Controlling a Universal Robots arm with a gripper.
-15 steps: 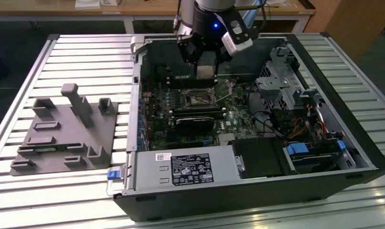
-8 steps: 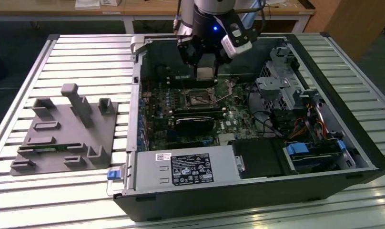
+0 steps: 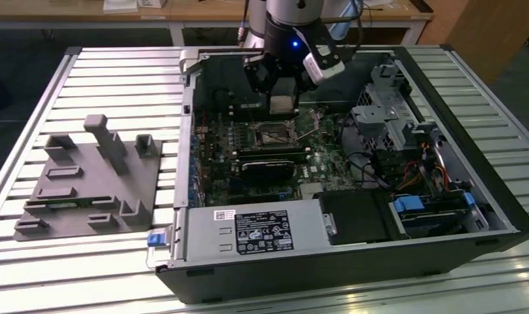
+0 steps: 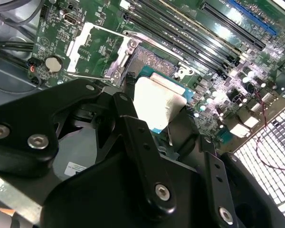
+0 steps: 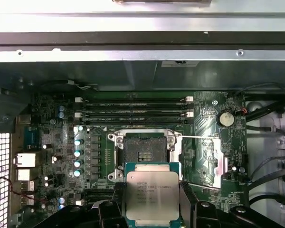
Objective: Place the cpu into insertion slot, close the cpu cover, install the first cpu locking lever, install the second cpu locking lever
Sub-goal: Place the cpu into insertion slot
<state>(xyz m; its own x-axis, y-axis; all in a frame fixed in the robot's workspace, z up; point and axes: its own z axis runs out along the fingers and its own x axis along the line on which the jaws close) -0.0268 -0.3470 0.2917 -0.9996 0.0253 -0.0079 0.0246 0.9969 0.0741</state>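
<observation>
Near the dark square insertion slot [image 5: 143, 152] — end effector [image 5: 152, 209] clasps thin silvery cpu [image 5: 151, 192].

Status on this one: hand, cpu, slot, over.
Hand shut on cpu. Insertion slot bare, cpu not seated. Cpu cover lies open, slot unobstructed.

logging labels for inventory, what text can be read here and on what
Nothing can be read.
cpu, held in the tool: printed rows on its top, too small.
black label on the grey metal housing: too blurred.
white label beside it: too blurred.
</observation>
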